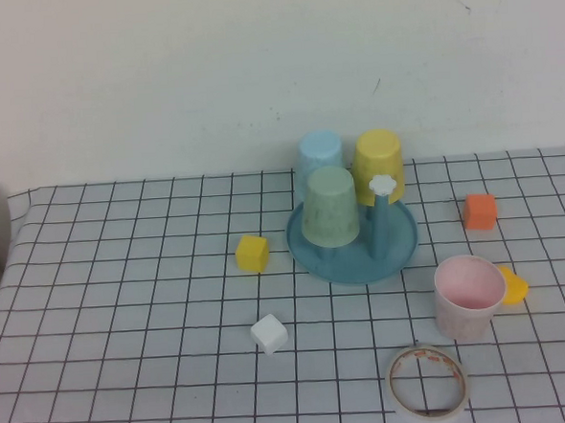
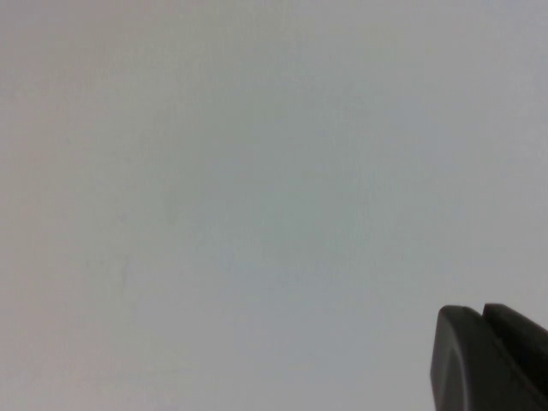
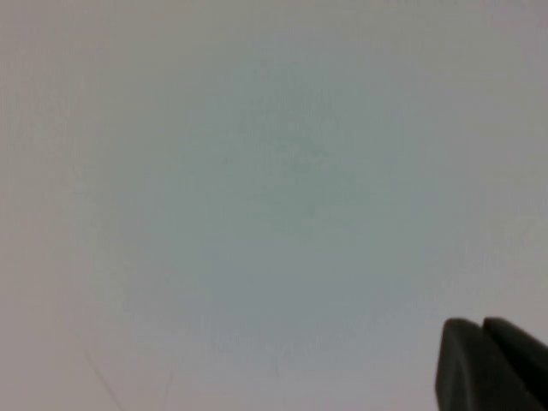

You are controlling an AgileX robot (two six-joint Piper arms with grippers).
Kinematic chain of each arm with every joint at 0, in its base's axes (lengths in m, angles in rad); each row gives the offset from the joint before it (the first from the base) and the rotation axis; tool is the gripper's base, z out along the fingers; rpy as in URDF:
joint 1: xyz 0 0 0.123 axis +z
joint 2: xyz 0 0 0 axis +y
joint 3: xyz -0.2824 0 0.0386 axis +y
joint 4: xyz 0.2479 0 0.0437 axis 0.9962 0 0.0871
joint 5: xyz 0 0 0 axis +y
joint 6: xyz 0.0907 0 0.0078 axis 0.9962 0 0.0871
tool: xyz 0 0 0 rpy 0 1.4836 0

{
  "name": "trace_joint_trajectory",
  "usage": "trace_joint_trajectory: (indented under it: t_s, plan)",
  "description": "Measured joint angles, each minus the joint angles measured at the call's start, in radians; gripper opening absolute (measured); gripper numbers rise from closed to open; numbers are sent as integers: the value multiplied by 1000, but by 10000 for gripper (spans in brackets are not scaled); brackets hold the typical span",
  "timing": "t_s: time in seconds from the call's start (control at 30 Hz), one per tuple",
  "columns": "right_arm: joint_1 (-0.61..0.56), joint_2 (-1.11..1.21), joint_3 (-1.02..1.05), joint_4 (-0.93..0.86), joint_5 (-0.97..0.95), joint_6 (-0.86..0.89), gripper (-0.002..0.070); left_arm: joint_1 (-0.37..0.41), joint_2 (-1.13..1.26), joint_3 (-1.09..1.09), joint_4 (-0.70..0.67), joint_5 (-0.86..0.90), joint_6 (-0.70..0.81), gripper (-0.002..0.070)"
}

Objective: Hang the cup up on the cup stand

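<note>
The pale pink cup stands upright, mouth up, on the checked cloth to the front right of the cup stand. The stand is a round blue dish with pegs. One peg with a white flower cap is bare. A light green cup, a light blue cup and a yellow cup sit upside down on other pegs. Neither arm shows in the high view. My left gripper and my right gripper each show dark fingertips pressed together, empty, against a blank pale surface.
A yellow cube and a white cube lie left of the stand. An orange block lies to its right. A yellow-orange piece lies beside the pink cup. A tape roll lies near the front edge.
</note>
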Motion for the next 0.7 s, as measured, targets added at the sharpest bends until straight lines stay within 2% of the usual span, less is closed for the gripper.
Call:
trace_joint_trajectory:
  t_s: [0.13,0.27,0.37,0.53,0.7]
  plan:
    - [0,0,0,0,-126,61,-1,0,0,0,0,-31,0,-2]
    - [0,0,0,0,-112,81,-1,0,0,0,-8,-16,0,-2]
    - [0,0,0,29,-94,80,-1,0,0,0,-69,26,-30,-2]
    - [0,0,-46,66,-6,31,-1,0,0,-144,-152,356,40,-2]
    - [0,0,-188,-17,195,9,-1,0,21,-350,-157,594,164,-2]
